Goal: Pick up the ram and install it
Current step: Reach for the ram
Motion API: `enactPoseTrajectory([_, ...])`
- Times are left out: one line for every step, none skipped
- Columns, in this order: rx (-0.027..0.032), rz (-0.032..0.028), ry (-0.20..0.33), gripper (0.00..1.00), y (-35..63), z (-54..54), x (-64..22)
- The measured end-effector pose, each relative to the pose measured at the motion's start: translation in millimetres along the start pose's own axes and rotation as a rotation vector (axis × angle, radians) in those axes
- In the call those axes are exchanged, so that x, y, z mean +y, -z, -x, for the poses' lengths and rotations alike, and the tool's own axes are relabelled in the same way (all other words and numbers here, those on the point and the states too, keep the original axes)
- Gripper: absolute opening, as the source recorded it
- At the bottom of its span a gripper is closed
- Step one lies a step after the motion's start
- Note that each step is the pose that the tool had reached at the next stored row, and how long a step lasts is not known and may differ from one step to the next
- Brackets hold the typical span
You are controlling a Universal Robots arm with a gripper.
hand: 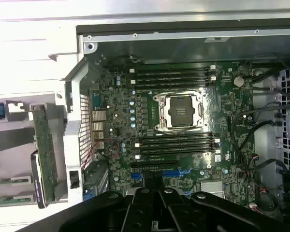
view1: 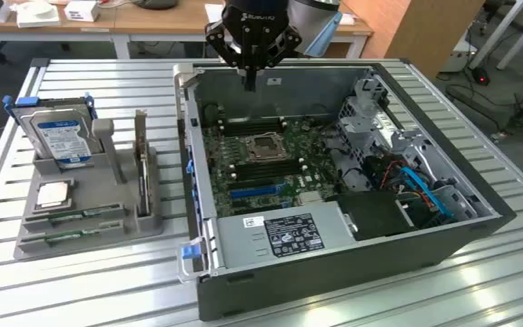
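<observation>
"Ram (view1: 71, 215) position and claw state?" asks the trainee.

"The ram lies in a groove at the near end of the grey holder (view1: 144, 219), at the exterior view's left, well apart from the computer case (view1: 334, 272). A second stick of the same kind lies just beside it, nearer still. Whether they rest flat or on edge cannot be told. The gripper (view1: 250, 83) hangs over the motherboard inside the case, clenched on nothing, fingertips pointing down," the instructor replies. "Judged from that, the pick-up has not begun."

"What does a sound pick-up call for?"

"Three things, by the instructor's reckoning. First, the jaws need to be released before any descent, since clenched fingers would strike the stick instead of straddling it. Second, the fingers should close near the middle of the stick, so that it hangs level and does not swing. Third, the approach should come straight down, clear of the hard drive (view1: 62, 136) and the expansion card (view1: 141, 153), both standing upright in the same holder. The lift should stay vertical until the stick is out of its groove. The memory slots (view1: 266, 167) beside the processor socket (view1: 266, 145) look vacant, so the contact edge should be left free of the fingers."
</observation>
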State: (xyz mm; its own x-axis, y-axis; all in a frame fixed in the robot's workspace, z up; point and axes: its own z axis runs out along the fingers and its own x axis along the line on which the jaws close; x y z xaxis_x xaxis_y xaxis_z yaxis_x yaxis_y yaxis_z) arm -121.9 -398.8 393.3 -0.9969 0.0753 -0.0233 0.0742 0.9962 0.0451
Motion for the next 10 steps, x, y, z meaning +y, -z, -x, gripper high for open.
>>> enactPoseTrajectory([0.0,0.0,0.0,0.09,0.0,0.0,0.0])
enactPoseTrajectory([0.0,0.0,0.0,0.09,0.0,0.0,0.0])
enactPoseTrajectory([0.0,0.0,0.0,0.09,0.0,0.0,0.0])
enactPoseTrajectory([0.0,0.0,0.0,0.09,0.0,0.0,0.0])
enactPoseTrajectory([0.0001,0.0,0.0,0.09,0.0,0.0,0.0])
enactPoseTrajectory([0.0001,0.0,0.0,0.09,0.0,0.0,0.0])
enactPoseTrajectory([0.0,0.0,0.0,0.09,0.0,0.0,0.0])
enactPoseTrajectory([0.0001,0.0,0.0,0.09,0.0,0.0,0.0])
enactPoseTrajectory([0.0001,-0.0001,0.0,0.09,0.0,0.0,0.0])
enactPoseTrajectory([0.0,0.0,0.0,0.09,0.0,0.0,0.0])
